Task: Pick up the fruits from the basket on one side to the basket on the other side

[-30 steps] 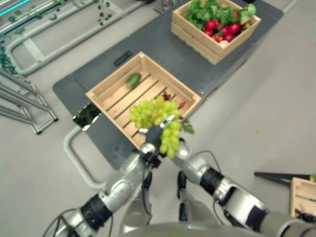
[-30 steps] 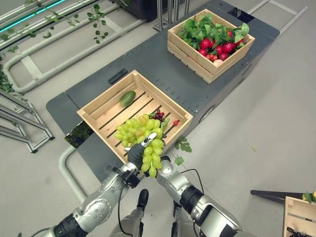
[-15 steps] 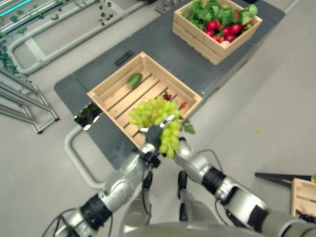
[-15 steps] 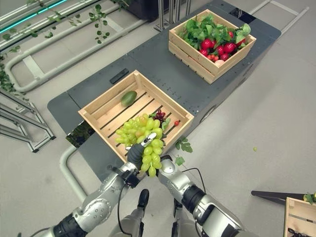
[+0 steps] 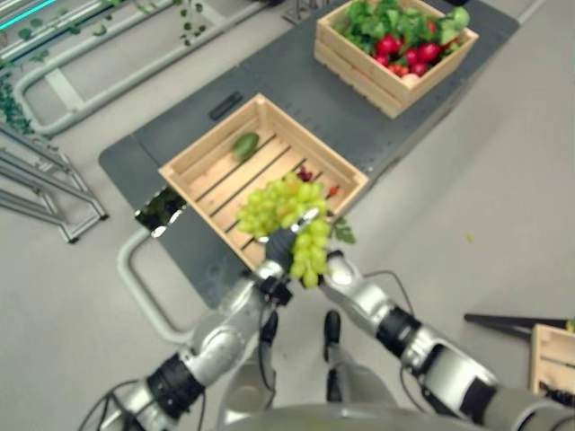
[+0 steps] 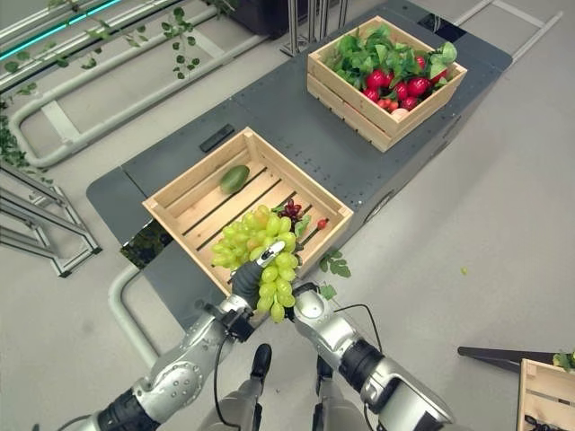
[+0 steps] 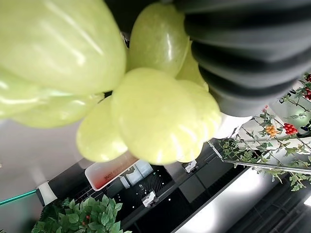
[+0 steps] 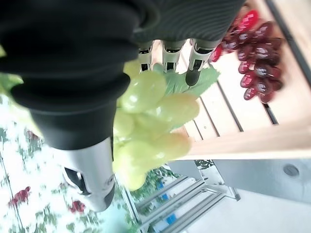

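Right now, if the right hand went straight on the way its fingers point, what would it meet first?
Probably the grape leaf before the right hand's fingertips, then the slats of the near crate. Depth is unclear.

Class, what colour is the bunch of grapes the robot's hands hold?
Light yellow-green grapes, clearest in the right eye view.

Left arm: comes in from the lower left, forearm angled up toward the middle.
Left hand (image 6: 244, 280): dark cover upward, raised beside the right hand, fingers hidden behind what it carries.
Right arm: comes in from the lower right, forearm angled up and inward.
Right hand (image 6: 304, 303): just beside the left hand, fingers (image 8: 193, 74) and thumb curled round its load.
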Motion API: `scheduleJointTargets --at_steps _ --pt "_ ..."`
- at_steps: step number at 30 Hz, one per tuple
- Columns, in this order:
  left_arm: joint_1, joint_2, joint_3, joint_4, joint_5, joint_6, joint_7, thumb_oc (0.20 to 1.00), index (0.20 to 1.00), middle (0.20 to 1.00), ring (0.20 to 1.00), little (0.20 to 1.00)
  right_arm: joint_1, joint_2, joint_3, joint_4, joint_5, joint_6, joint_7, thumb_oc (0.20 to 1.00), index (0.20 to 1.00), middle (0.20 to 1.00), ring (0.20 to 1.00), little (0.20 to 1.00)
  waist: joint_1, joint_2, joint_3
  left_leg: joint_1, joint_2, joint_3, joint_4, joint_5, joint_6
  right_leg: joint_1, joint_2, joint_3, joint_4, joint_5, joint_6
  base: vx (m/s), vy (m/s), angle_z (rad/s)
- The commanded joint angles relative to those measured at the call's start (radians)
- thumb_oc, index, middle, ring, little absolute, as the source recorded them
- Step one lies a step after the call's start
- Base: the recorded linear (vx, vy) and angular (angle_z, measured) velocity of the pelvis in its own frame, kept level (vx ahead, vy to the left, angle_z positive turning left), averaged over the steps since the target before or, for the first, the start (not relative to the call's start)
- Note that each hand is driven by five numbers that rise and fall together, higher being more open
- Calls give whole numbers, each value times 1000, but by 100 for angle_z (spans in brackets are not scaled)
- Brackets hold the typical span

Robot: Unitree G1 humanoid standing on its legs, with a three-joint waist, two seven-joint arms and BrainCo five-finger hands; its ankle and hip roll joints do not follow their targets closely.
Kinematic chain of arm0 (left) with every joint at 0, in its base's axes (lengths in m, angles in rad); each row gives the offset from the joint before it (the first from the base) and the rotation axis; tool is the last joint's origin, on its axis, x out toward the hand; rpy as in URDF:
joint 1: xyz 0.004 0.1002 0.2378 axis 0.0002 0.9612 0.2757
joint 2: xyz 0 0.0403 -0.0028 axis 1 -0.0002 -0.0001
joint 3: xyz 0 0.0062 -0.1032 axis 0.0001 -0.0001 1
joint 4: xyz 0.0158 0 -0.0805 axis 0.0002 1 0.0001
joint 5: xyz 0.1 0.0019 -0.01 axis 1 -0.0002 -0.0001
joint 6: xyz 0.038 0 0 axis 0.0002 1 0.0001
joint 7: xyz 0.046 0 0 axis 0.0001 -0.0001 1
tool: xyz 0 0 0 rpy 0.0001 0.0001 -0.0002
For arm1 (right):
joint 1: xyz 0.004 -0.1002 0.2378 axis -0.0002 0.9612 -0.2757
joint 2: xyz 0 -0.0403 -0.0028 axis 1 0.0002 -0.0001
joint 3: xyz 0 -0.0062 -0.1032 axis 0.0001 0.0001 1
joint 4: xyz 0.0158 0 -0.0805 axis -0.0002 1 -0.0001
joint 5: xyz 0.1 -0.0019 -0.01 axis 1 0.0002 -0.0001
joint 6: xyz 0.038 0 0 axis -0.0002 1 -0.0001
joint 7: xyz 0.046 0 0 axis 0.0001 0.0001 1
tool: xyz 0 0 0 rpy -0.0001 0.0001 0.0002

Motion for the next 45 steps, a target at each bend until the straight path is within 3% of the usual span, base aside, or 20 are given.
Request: scheduleJointTargets --at_steps 1,17,35,45 --pt "-17 -18 49 -55 5 -62 -14 200 200 200 200 200 3 79 -11 -98 140 -88 62 1000 1000 1000 1000 1000 -28 -32 -31 -33 -70 -47 8 -64 73 -18 -51 -4 33 -61 110 0 0 0" --pt "-34 -41 23 -51 6 -60 -7 200 200 200 200 200 27 152 23 -79 335 -104 96 1000 1000 1000 1000 1000 -29 -30 -31 -28 -70 -40 9 -67 73 -18 -50 3 38 -66 108 0 0 0" --pt "-51 -37 -27 -56 -3 -46 -47 200 200 200 200 200 -101 192 34 3 258 -106 74 1000 1000 1000 1000 1000 -6 -24 -32 -27 -70 -50 8 -69 72 -12 -50 -5 33 -69 107 0 0 0" --pt "-68 -29 -50 -67 -15 -47 -52 200 200 200 200 200 -176 230 29 45 166 -114 15 1000 1000 1000 1000 1000 6 -22 -34 -27 -69 -54 7 -70 71 -12 -49 -12 33 -71 104 2 -1 1"
